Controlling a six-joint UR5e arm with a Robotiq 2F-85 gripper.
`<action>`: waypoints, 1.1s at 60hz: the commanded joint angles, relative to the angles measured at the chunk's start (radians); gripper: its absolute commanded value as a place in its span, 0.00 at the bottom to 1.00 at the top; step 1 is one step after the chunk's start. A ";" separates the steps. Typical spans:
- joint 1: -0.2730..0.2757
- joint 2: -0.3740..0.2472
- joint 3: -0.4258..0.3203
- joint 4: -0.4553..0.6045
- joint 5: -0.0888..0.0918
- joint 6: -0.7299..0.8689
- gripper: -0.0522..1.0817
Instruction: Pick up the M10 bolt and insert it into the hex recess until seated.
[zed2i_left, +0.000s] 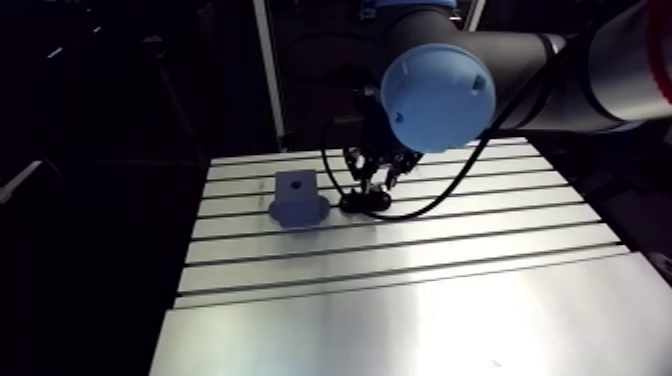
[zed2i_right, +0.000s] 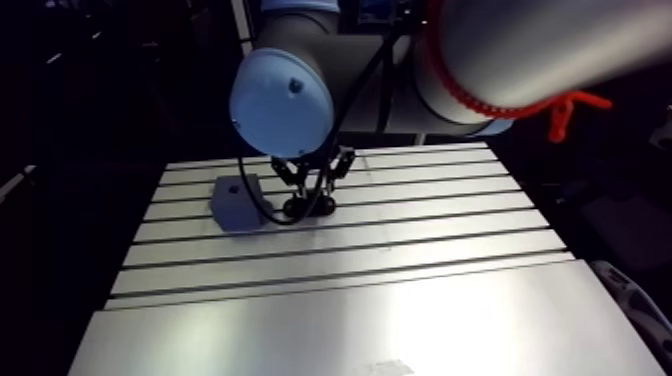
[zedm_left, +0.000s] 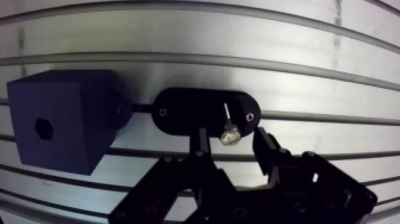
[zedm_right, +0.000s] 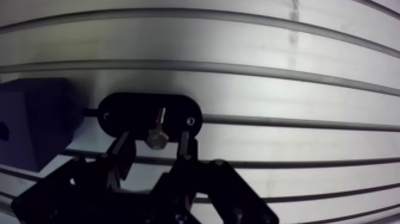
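The M10 bolt (zedm_left: 228, 134) stands in a black oval holder (zedm_left: 184, 112) with its shiny hex head up. My gripper (zedm_left: 231, 143) is low over it and open, one finger (zedm_left: 201, 143) on each side of the head with a small gap on both sides. Beside the holder and just off its end sits a dark blue block (zedm_left: 65, 116) with a hex recess (zedm_left: 43, 127) in its face. In the arm view the block (zed2i_left: 297, 195) and holder (zed2i_left: 366, 201) lie on the far part of the table, the holder under the gripper (zed2i_left: 374, 186) and the block just to its left.
The slotted aluminium table (zed2i_left: 400, 260) runs in long grooves under everything. A smooth plate (zed2i_left: 420, 330) covers its near part. A black cable (zed2i_left: 440, 195) loops down beside the wrist.
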 joint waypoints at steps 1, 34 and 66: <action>0.003 0.001 0.001 0.000 0.000 0.001 0.49; 0.000 0.001 0.001 -0.001 0.000 0.000 0.54; -0.002 0.000 -0.001 0.003 0.000 0.000 0.56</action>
